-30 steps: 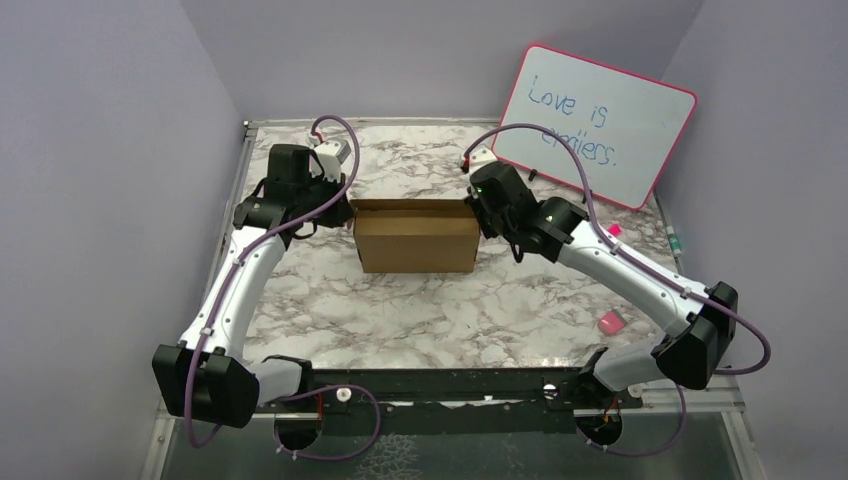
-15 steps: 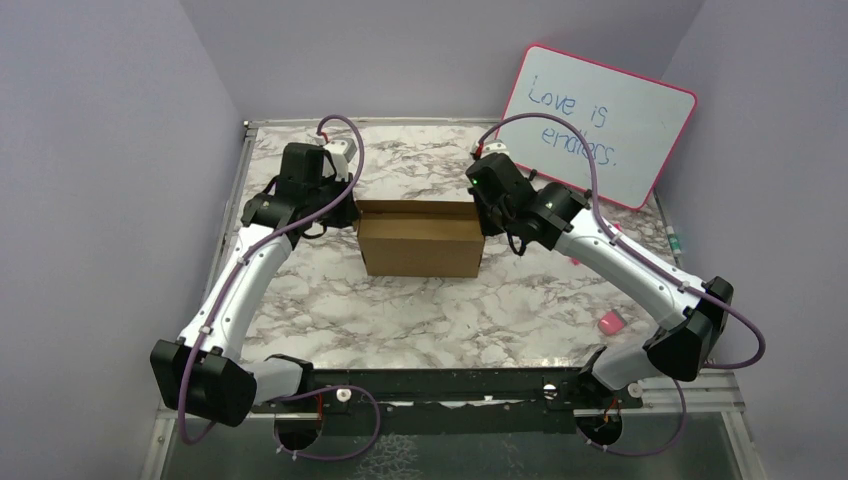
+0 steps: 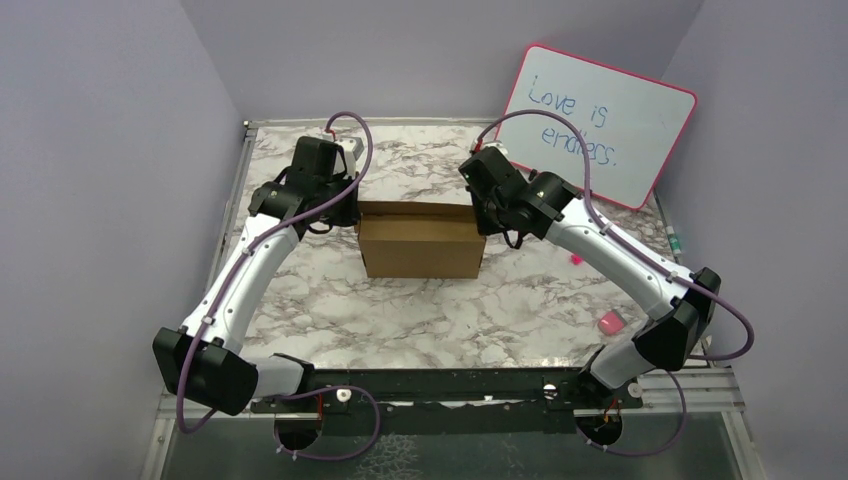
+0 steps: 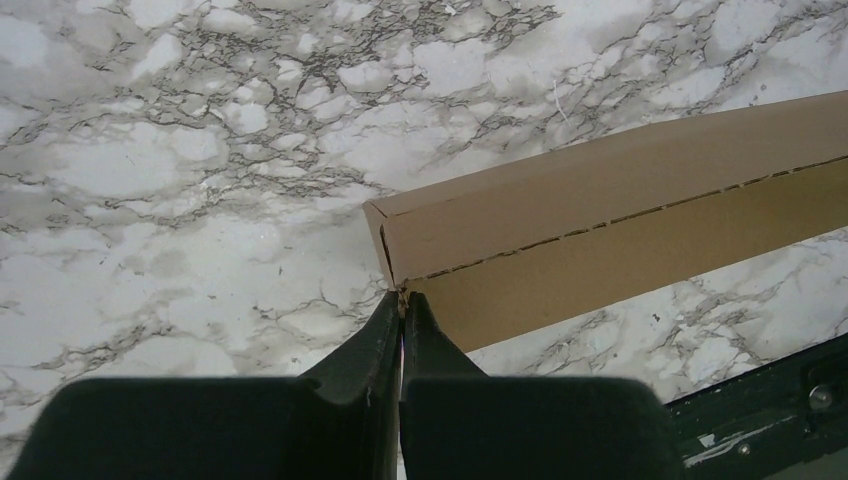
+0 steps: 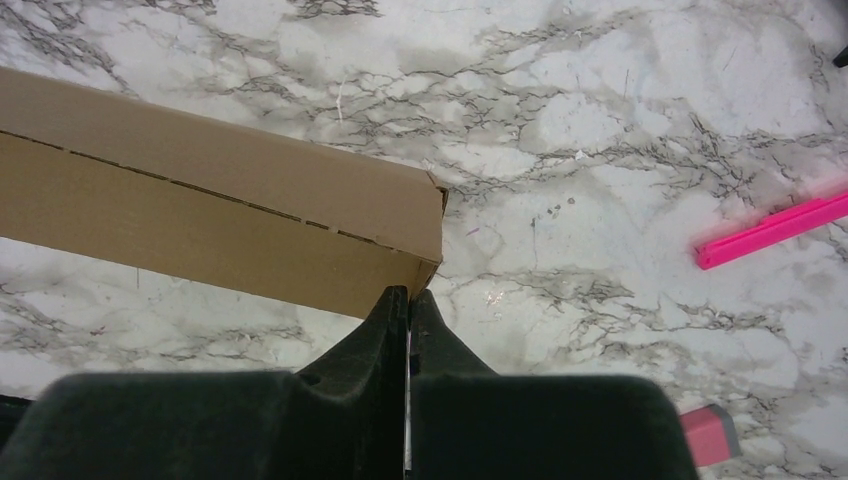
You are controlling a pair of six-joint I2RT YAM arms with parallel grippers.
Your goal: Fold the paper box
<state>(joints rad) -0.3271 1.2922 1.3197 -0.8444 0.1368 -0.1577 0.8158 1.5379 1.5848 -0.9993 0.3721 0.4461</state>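
The paper box [image 3: 418, 245] is an open brown cardboard box lying mid-table. My left gripper [image 3: 350, 212] sits at its back left corner. In the left wrist view the box [image 4: 620, 235] shows a perforated edge, and the left gripper [image 4: 402, 297] is shut, its tips pinching the cardboard at the corner. My right gripper [image 3: 482, 215] is at the back right corner. Seen from the right wrist, the right gripper [image 5: 409, 293] is shut, its tips against the end of the box [image 5: 220, 215].
A pink-framed whiteboard [image 3: 600, 125] leans on the back right wall. A small pink block [image 3: 610, 321] lies at the right, and a marker shows as a pink strip. The black rail [image 3: 450, 385] runs along the near edge.
Both wrists have moved only slightly. The box has shifted slightly to the right. Both grippers stay shut.
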